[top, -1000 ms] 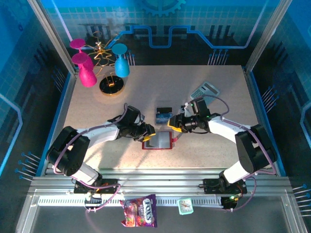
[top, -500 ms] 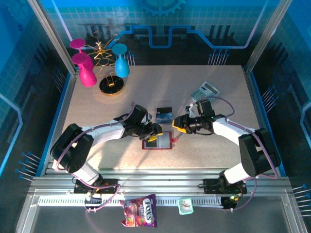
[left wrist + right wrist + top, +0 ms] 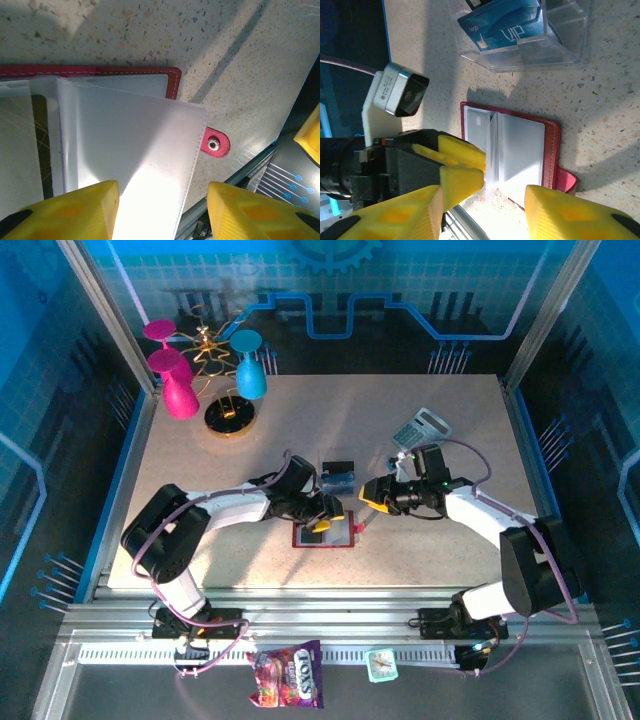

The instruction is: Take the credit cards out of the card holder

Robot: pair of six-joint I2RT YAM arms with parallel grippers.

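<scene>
The red card holder (image 3: 325, 534) lies open on the table, its frosted grey sleeves (image 3: 130, 145) facing up and its snap tab (image 3: 216, 144) sticking out to the side. My left gripper (image 3: 325, 517) hovers over the holder, open, with a sleeve page lying beneath its yellow fingers (image 3: 75, 210). My right gripper (image 3: 372, 496) is open just right of the holder (image 3: 525, 150), nothing between its fingertips (image 3: 580, 215). One sleeve stands upright beside the left arm's fingers (image 3: 462, 150). A blue credit card (image 3: 502, 27) sits in the clear box (image 3: 338, 478).
A grey calculator (image 3: 421, 426) lies behind the right arm. Pink and blue goblets (image 3: 180, 390) and a gold stand (image 3: 230, 415) occupy the back left. A candy bag (image 3: 287, 677) and a small teal item (image 3: 381, 665) rest on the front rail.
My left gripper has slid right over the open holder and its jaws have widened. My right gripper has drawn back slightly to the right.
</scene>
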